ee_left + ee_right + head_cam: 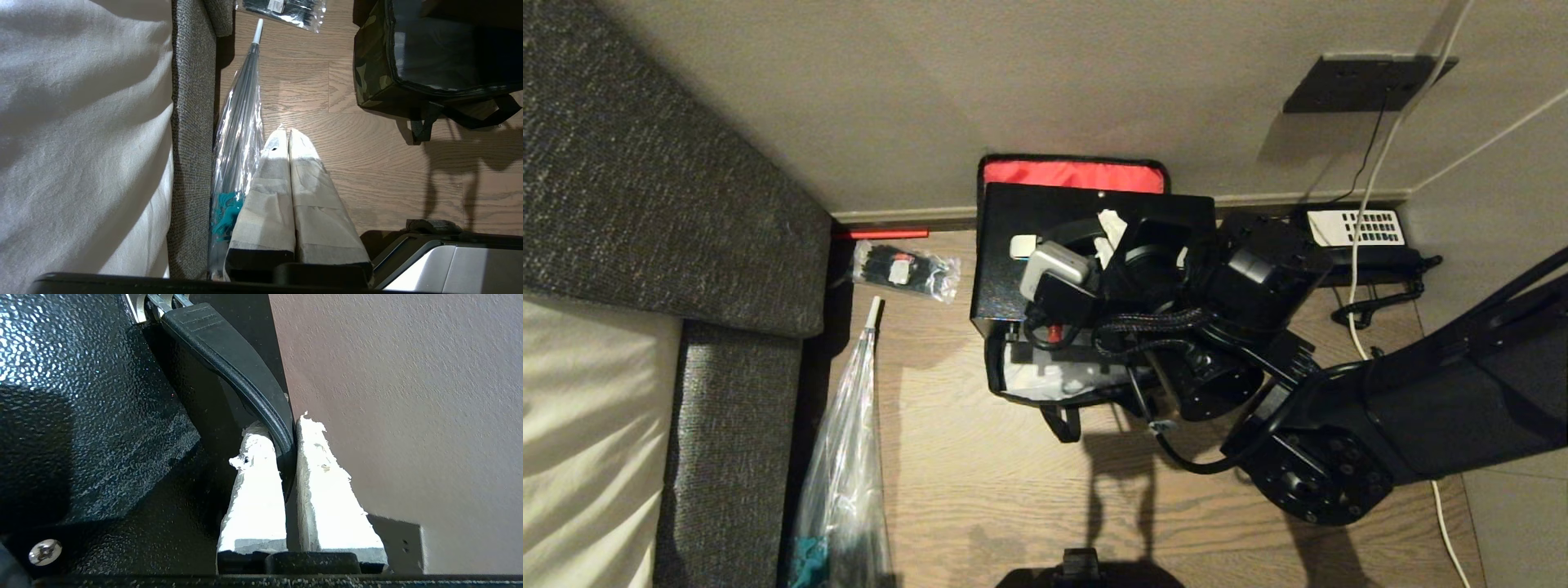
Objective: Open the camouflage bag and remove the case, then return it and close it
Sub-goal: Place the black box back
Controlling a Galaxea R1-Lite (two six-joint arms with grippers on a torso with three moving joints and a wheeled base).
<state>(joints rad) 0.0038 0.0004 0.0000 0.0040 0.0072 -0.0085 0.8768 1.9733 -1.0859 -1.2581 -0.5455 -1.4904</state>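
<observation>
While the right gripper is clenching the curved black handle of the case, the case is hanging above the open camouflage bag, covering most of its mouth. Its speckled black face is tilting toward the wall. Behind it the red lid lining is leaning against the wall. The bag is sitting on a wood-plank floor, its black strap trailing over the boards.

Left gripper is hanging high near the sofa, fingertips pressed together on nothing. A clear-wrapped umbrella is lying along the sofa's base, a small plastic packet beyond its tip. A black telephone is resting by the skirting, a white cable running down the wall past a dark socket plate.
</observation>
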